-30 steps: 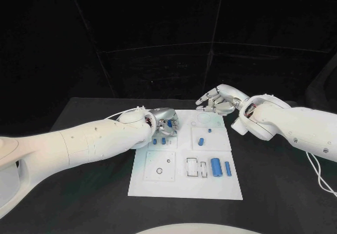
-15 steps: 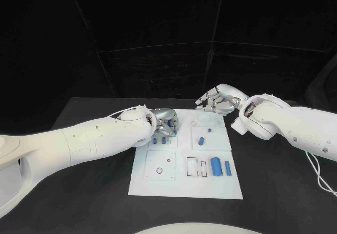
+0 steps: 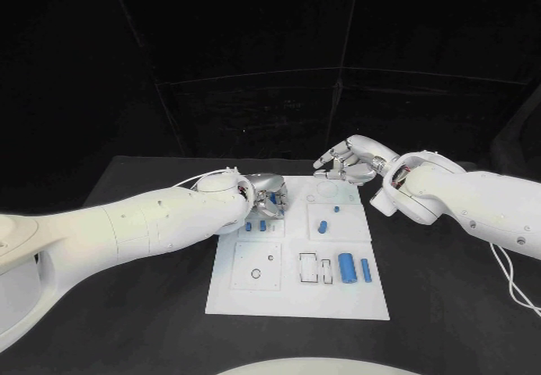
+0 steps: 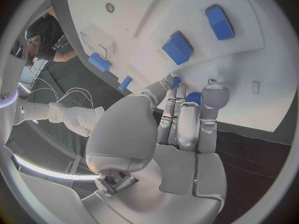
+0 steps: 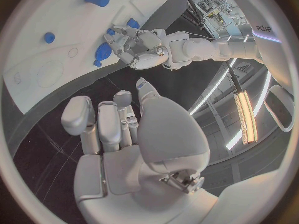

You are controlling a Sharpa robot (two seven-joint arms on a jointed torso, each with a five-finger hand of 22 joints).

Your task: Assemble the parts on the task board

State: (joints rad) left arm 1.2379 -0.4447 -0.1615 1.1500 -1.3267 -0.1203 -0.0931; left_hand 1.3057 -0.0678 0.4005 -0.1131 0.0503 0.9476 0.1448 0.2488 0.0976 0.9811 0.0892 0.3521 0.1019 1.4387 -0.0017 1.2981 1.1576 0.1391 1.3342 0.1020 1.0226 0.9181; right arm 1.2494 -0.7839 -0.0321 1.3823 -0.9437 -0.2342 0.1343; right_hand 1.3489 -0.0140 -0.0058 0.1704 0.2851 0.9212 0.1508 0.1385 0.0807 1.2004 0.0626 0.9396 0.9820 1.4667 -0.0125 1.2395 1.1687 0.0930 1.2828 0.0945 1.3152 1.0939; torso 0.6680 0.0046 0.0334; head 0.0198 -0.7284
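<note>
Your left hand (image 3: 266, 201) sits low over the far left part of the white board (image 3: 338, 305). In the left wrist view its fingers (image 4: 179, 129) are curled in toward the thumb, reaching onto the board's surface, with a small blue piece (image 4: 194, 97) showing just at their tips. You cannot tell from these pictures whether the fingers actually pinch that piece or only touch it.

Just beside that hand lie two small blue pieces (image 3: 263, 226) side by side on the board. Nearer the middle a short blue peg (image 3: 323, 227) rests in its own square panel, with a tiny blue dot (image 3: 336, 208) a little beyond it.

Your right hand (image 3: 349, 163) hangs at the far edge of the board, above the table (image 3: 451, 312), well apart from the left hand. In the right wrist view its fingers (image 5: 99, 122) are curled loosely inward with nothing between them.

Toward the near side of the board, a wide blue block (image 3: 346, 266) and a slimmer blue cylinder (image 3: 364, 270) lie parallel, just beside an outlined rectangular slot (image 3: 308, 267). To the left of that slot is a square panel with a small ring (image 3: 256, 273) marked on it.
</note>
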